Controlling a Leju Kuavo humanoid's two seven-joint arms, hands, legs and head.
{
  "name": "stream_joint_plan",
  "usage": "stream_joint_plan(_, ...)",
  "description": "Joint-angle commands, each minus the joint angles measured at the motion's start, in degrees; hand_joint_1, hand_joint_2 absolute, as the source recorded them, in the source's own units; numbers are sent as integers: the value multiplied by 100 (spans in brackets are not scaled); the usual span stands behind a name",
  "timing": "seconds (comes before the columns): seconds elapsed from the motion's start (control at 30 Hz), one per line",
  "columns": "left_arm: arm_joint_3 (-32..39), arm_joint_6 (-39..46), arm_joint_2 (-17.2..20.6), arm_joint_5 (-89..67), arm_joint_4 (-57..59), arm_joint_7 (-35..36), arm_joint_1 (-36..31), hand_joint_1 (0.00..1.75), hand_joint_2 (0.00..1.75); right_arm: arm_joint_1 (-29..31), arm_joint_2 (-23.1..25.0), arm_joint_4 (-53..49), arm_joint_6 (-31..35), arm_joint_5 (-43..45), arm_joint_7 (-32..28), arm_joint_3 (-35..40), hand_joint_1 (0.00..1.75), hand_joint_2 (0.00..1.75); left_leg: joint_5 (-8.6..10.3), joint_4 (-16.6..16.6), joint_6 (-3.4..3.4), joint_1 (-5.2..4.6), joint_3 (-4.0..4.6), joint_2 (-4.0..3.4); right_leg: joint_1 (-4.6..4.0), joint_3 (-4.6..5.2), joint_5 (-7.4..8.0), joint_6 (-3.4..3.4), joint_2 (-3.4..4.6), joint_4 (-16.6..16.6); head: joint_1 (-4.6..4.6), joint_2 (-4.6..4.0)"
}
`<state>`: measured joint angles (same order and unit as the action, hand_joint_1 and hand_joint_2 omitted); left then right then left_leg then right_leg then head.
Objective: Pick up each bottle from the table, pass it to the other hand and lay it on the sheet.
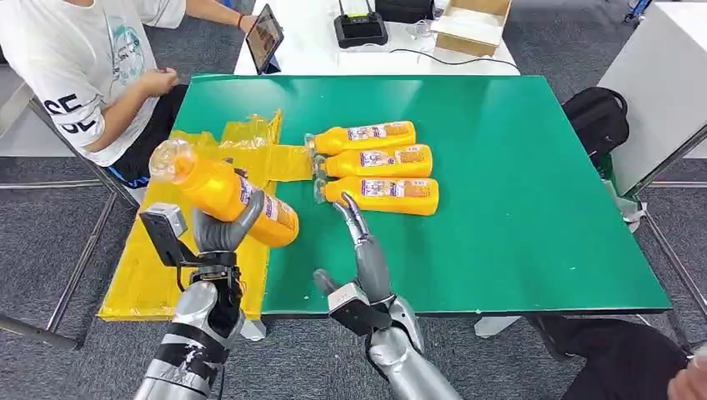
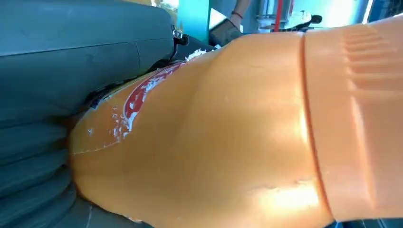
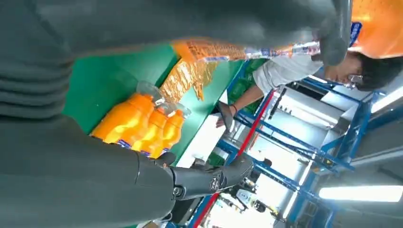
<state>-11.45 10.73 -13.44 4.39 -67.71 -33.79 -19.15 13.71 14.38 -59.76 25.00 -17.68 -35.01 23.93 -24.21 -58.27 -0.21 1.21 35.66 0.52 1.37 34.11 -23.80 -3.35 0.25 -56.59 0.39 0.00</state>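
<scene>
left hand [image 1: 223,227]: grasping held bottle [image 1: 225,192], raised over sheet [image 1: 192,250] at 9 o'clock of worktop [image 1: 517,183]
right hand [image 1: 360,237]: released, fingers extended
bottle row [image 1: 379,167]: three, lying side by side, worktop centre

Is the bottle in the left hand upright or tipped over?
Tipped. The left hand grips the bottle around its middle, its cap end raised toward the yellow sheet, its base lower toward the table's middle.

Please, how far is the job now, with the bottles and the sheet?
Done: no bottle lies on the yellow sheet yet. In hand: the left hand holds one bottle above the sheet; the right hand is open. Left: three bottles lie on the table.
</scene>
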Motion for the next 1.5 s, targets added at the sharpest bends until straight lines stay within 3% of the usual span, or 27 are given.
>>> stream_joint_plan(0.03,306,154,26,11,597,-56,-388,175,175,50,-13,-18,26,133,-16,-267,0,0,-13,4,11,2,-35,-2,-8,-37,-11,21,-7,8,4,0)
stream_joint_plan(0.1,458,402,89,-86,770,-188,-483,175,175,48,-12,-66,28,203,-48,-300,0,0,-8,4,8,1,-27,0,-6,-29,-8,18,-7,6,0,0)
stream_joint_plan(0.13,535,1099,166,-581,1024,-406,-616,175,175,16,30,-177,86,344,-133,-400,0,0,-10,5,9,2,-35,-2,-7,-37,-10,23,-6,6,2,0)
stream_joint_plan(0.3,554,2826,532,-2301,2108,-621,-1109,175,175,-115,55,-855,204,695,-275,-487,0,0,-3,4,4,1,-22,-2,-5,-20,-5,20,-4,0,2,0)
stream_joint_plan(0.4,1704,2927,375,-4778,2544,-465,-1335,175,175,-140,5,-1170,233,777,-245,-421,0,0,-6,8,6,4,-39,-4,-10,-37,-8,31,-6,5,4,0)
stream_joint_plan(0.43,2267,2927,269,-6167,2369,-222,-1309,175,175,-141,-12,-1208,235,781,-228,-388,0,0,-7,7,6,2,-37,-13,-8,-32,-6,27,5,4,0,0)
stream_joint_plan(0.5,2594,2927,272,-8453,1786,530,-1205,175,175,-103,-24,-1153,196,803,-218,-323,0,0,-10,-1,6,4,-27,-23,-9,-22,-4,20,17,1,2,0)
stream_joint_plan(0.53,2319,2927,465,-9115,2158,937,-1309,175,175,-61,-23,-1087,229,797,-237,-288,0,0,0,0,0,3,-4,-13,-3,-2,2,7,12,-2,4,0)
stream_joint_plan(0.57,1449,2927,874,-9439,2536,1761,-1443,175,175,-1,-26,-1007,308,725,-276,-238,0,0,-11,-1,6,4,-27,-30,-8,-21,-3,19,24,0,2,0)
stream_joint_plan(0.6,614,2927,1197,-9439,2771,2344,-1547,175,175,34,-27,-969,280,730,-277,-202,0,0,-13,-1,7,5,-31,-33,-10,-26,-5,21,25,0,4,0)
stream_joint_plan(0.63,402,2927,1240,-9398,3303,2485,-1935,175,175,23,-33,-937,296,766,-291,-142,0,0,-3,3,2,3,-21,-19,-6,-18,-3,17,16,-1,2,0)
stream_joint_plan(0.67,-24,2927,1425,-9439,3445,2801,-1850,175,175,114,-24,-895,291,778,-258,-94,0,0,5,1,-1,4,-10,4,-6,-12,-4,17,-6,-5,0,0)
stream_joint_plan(1.03,-252,2644,1582,-9439,5085,2844,-2555,175,175,86,-35,-942,178,750,-215,4,0,0,-3,-1,2,8,-24,-11,-10,-21,-5,19,10,-3,4,0)
stream_joint_plan(1.5,151,1930,1533,-9021,5189,2696,-2413,175,175,17,-10,-1032,136,721,-77,-7,0,0,-3,-2,0,8,-18,-11,-10,-15,-5,17,12,-4,4,0)
